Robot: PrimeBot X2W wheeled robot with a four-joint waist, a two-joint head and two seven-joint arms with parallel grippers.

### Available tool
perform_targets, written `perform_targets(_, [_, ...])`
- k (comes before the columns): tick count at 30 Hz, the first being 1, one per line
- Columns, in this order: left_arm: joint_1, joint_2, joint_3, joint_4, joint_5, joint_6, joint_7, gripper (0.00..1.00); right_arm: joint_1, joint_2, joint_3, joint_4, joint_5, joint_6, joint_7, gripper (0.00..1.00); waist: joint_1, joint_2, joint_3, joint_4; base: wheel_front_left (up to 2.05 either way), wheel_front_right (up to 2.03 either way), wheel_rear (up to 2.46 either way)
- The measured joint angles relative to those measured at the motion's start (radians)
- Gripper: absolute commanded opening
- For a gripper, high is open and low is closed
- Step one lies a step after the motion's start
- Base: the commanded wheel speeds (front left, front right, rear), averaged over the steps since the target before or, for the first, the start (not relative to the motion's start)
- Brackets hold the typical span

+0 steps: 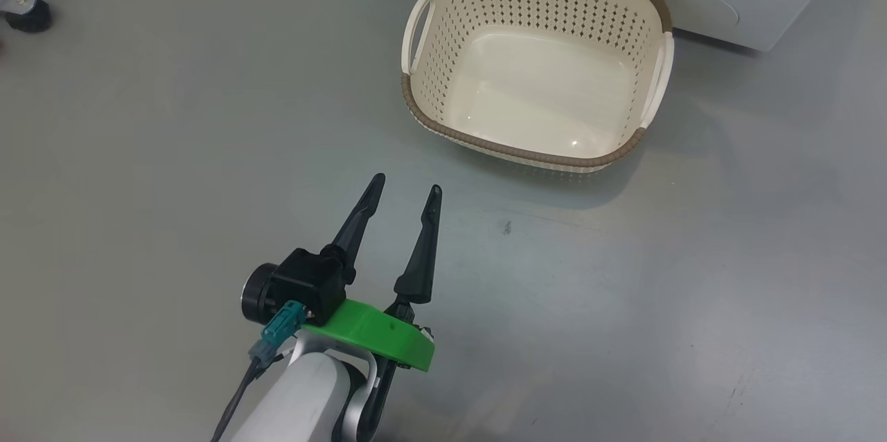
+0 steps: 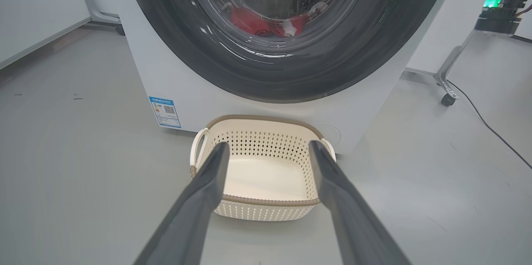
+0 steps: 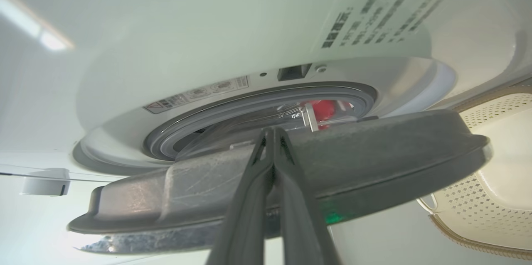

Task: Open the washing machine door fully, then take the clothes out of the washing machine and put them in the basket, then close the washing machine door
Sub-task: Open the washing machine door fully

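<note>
The washing machine [image 2: 166,78] is a white box with the basket [image 2: 257,202] on the floor right before it. In the right wrist view the washing machine door [image 3: 374,153] stands slightly ajar, with the grey seal [image 3: 232,109] showing in the gap. Red clothes [image 2: 253,24] lie in the drum behind the glass and also peek through the gap as red clothes [image 3: 324,109]. My right gripper [image 3: 272,131] is shut, holding nothing, its tips at the door's inner rim. My left gripper [image 1: 406,186] hangs open over the floor, short of the empty basket [image 1: 485,145].
A blue label [image 2: 165,111] sits low on the machine's front. A metal stand on a caster [image 2: 448,99] with a black cable [image 2: 490,128] is on the right in the left wrist view. Another caster [image 1: 28,14] shows at the head view's far left. Grey floor surrounds the basket.
</note>
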Motion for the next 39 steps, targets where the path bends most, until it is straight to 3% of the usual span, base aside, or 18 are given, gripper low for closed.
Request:
perform_targets(18, [0.0,0.0,-0.001,-0.001,0.014,0.001,0.0,1.0,0.022,0.007,0.002,0.001,0.009,0.0,0.042,0.0,0.0,0.0,-0.02,-0.02,0.0,0.0,0.0])
perform_targets(31, [0.0,0.0,-0.021,-0.005,0.014,0.001,0.0,1.0,0.004,0.0,-0.025,-0.003,0.026,0.002,0.026,0.0,0.0,0.0,0.018,0.002,0.0,0.0,0.0])
perform_targets(39, [0.0,0.0,-0.022,-0.005,0.014,0.001,0.0,1.0,0.004,0.002,-0.025,-0.005,0.059,0.003,0.074,0.0,0.0,0.0,0.018,0.01,0.0,0.0,0.0])
